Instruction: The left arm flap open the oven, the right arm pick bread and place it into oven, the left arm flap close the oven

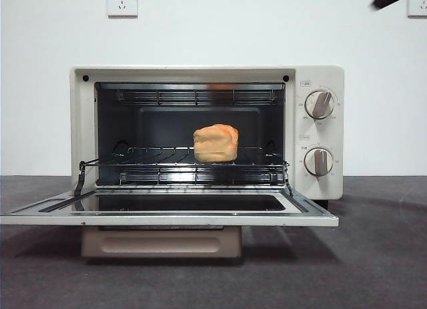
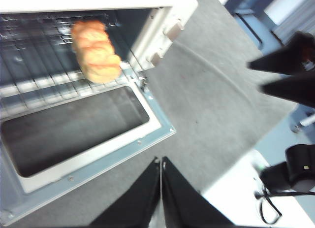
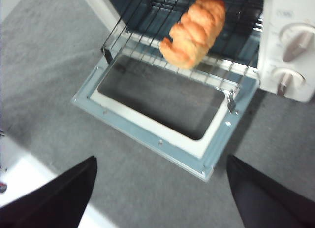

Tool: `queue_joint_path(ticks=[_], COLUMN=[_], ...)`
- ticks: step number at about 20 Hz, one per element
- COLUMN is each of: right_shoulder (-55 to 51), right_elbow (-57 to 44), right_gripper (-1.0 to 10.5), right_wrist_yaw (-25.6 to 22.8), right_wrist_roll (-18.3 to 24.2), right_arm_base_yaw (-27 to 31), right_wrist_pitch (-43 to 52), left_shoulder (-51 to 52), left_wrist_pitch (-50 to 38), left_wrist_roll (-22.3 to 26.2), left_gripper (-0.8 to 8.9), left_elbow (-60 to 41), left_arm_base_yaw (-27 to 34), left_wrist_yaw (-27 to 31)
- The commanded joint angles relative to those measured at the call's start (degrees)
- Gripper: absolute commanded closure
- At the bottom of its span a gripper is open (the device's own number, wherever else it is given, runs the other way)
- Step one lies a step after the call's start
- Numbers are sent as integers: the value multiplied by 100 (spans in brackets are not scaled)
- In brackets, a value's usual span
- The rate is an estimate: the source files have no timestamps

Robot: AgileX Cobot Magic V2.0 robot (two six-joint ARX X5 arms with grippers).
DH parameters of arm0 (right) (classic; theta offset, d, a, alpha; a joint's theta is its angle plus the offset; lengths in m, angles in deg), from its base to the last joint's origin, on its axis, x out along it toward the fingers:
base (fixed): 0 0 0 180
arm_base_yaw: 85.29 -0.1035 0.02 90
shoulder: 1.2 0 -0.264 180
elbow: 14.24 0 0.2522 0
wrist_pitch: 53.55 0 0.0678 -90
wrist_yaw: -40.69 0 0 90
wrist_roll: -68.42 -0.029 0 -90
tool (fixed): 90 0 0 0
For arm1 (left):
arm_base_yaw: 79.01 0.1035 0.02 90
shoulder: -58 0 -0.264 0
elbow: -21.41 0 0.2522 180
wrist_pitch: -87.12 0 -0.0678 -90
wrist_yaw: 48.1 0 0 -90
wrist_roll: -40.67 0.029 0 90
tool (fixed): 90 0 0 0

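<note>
The golden-brown bread [image 1: 215, 143] sits on the cream-white oven's [image 1: 320, 79] rack; left pincer [image 2: 161, 164] is closed and empty, right pincer [image 3: 162, 188] gapes empty. Flipping the door [image 1: 167, 212] carelessly could shove the oven across the worktop.

Plain white wall [image 1: 220, 29] across the far side, evenly lit. Two white power sockets high up: one left of centre [image 1: 122, 1], another cut off at the right edge [image 1: 417, 3]. Dark grey, matte bench [image 1: 380, 255] in front, faintly shadowed near the right.
</note>
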Motion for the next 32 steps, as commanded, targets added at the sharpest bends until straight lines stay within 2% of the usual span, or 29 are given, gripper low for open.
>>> queue_joint_path(ticks=[1,2,4,6,8,12,16,22,25,28,30,32], right_shoulder=[-350,-529,-881,-1147,-1364,-1652,-1755,-1755,-1755,-1753,-1753,-1753], right_elbow=[103,103,103,103,103,103,103,103,103,103,103,103], right_gripper=[527,527,527,527,527,527,527,527,527,527,527,527], right_wrist_yaw=[2,-4,-13,-39,-50,-323,-402,-490,-492,-494,-494,-492], right_wrist_roll=[122,122,120,118,116,70,-26,-31,-28,-28,-28,-33], right_arm_base_yaw=[-46,-46,-46,-46,-46,-46,-46,-46,-46,-46,-46,-46], right_wrist_pitch=[-131,-219,-433,-658,-848,-1178,-1213,-1062,-964,-916,-914,-896], left_shoulder=[-470,-717,-1165,-1567,-1906,-2109,-2109,-2118,-2247,-2651,-2883,-3001], left_wrist_pitch=[17,26,26,-4,-63,-763,-1596,-1808,-1910,-1998,-2251,-2479], left_wrist_roll=[446,599,855,1097,1145,1054,448,275,273,278,234,114], left_gripper=[806,806,806,806,806,806,806,806,806,806,806,806], left_elbow=[96,96,94,17,-140,-1067,-2092,-3034,-3119,-3117,-3117,-3117], left_arm_base_yaw=[645,1040,1764,2426,2881,3394,3654,3788,3757,3692,3685,3685], left_wrist_yaw=[-791,-1290,-1856,-1904,-2022,-2302,-2221,-1827,-2181,-2302,-2728,-2839])
